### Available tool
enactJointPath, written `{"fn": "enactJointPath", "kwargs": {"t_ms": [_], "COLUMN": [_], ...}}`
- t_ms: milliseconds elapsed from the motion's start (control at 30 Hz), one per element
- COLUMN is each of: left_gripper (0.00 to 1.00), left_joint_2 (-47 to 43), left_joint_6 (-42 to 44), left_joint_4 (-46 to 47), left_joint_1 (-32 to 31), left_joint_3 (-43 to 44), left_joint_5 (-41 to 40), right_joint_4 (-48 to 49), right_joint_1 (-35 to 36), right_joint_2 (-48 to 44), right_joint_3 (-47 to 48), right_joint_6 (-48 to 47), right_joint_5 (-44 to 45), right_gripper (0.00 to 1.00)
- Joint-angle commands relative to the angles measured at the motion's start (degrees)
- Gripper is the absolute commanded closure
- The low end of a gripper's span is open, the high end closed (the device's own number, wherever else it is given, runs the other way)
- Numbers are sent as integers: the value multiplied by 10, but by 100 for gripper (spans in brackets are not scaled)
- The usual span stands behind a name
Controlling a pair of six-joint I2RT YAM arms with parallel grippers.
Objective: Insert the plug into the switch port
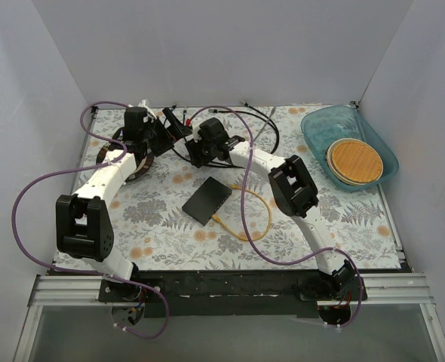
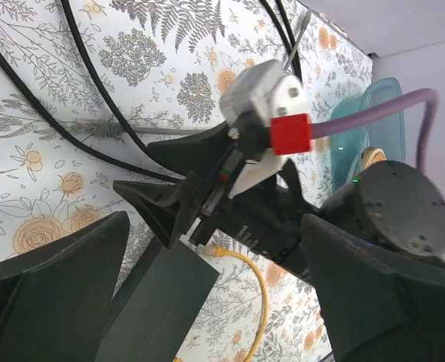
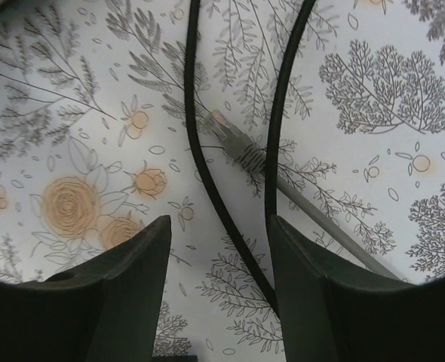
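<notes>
The switch (image 1: pixel 207 200) is a flat matte-black box lying mid-table; its corner also shows in the left wrist view (image 2: pixel 158 302). A yellow cable (image 1: pixel 247 220) loops beside the switch, and its plug (image 2: pixel 213 251) lies against the switch's edge. A grey plug (image 3: pixel 227 136) on a grey cable lies on the mat just ahead of my right gripper (image 3: pixel 219 226). That gripper is open and empty, low over the mat, with a black cable (image 3: pixel 207 188) running between its fingers. My left gripper (image 1: pixel 166 136) is open and empty, close to the left of the right gripper (image 1: pixel 197 149).
Several black cables (image 1: pixel 264 124) and loose plugs lie along the back of the floral mat. A blue tray (image 1: pixel 317 132) holding a round wooden disc (image 1: pixel 354 161) stands at the back right. A round dark-rimmed plate (image 1: pixel 121 154) lies under my left arm.
</notes>
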Motion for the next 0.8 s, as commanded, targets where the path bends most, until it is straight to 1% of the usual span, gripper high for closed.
{"fn": "enactJointPath", "kwargs": {"t_ms": [0, 300, 333, 367, 400, 600, 667, 767], "left_gripper": [2, 2, 2, 2, 2, 2, 2, 2], "left_joint_2": [-17, -14, -12, -12, -10, -11, -11, -10], "left_joint_6": [0, 3, 2, 4, 4, 6, 6, 6], "left_joint_4": [9, 8, 8, 8, 8, 8, 8, 9], "left_joint_1": [2, 4, 3, 4, 4, 6, 5, 6], "left_joint_3": [-5, -1, -1, -1, 0, -3, -4, -6], "left_joint_5": [13, 18, 19, 20, 21, 22, 23, 22], "right_joint_4": [39, 52, 50, 49, 46, 37, 39, 38], "right_joint_1": [-7, -7, -7, -7, -7, -7, -7, -8], "right_joint_2": [-12, -8, -6, -2, 0, 13, 12, 8], "right_joint_3": [-30, -31, -30, -28, -27, -31, -39, -41], "right_joint_6": [0, 0, 0, -1, -1, -7, -5, -6], "right_joint_5": [46, 63, 63, 63, 63, 39, 39, 42], "right_gripper": [39, 42, 55, 60, 64, 63, 64, 81]}}
